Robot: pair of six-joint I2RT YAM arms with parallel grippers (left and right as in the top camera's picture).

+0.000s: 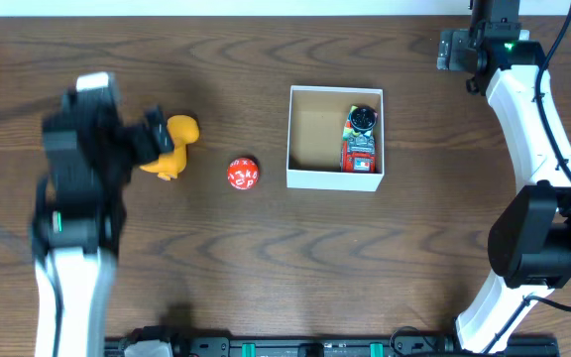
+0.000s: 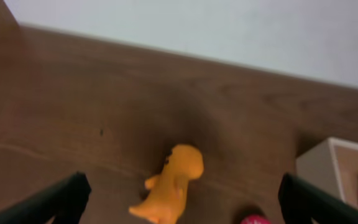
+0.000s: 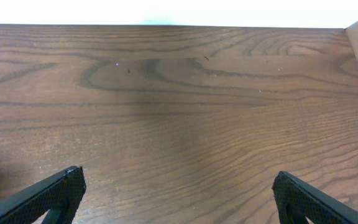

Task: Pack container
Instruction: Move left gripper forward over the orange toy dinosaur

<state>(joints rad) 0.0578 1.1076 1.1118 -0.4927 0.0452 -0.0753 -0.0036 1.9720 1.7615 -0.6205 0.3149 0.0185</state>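
Note:
The container (image 1: 333, 179) is a white-walled square box with a brown inside, right of the table's middle; a red and black toy (image 1: 361, 141) lies in its right half. An orange dinosaur toy (image 1: 174, 147) and a red die-like ball (image 1: 243, 174) lie on the table left of it. My left gripper (image 1: 152, 139) is open just left of the orange toy; in the left wrist view the toy (image 2: 174, 183) sits between the spread fingers (image 2: 182, 202), with the box corner (image 2: 337, 165) at right. My right gripper (image 3: 178, 193) is open and empty over bare wood at the far right.
The right arm (image 1: 533, 149) runs along the table's right side from the front edge. The left arm (image 1: 72, 238) comes up from the front left. The table is dark brown wood.

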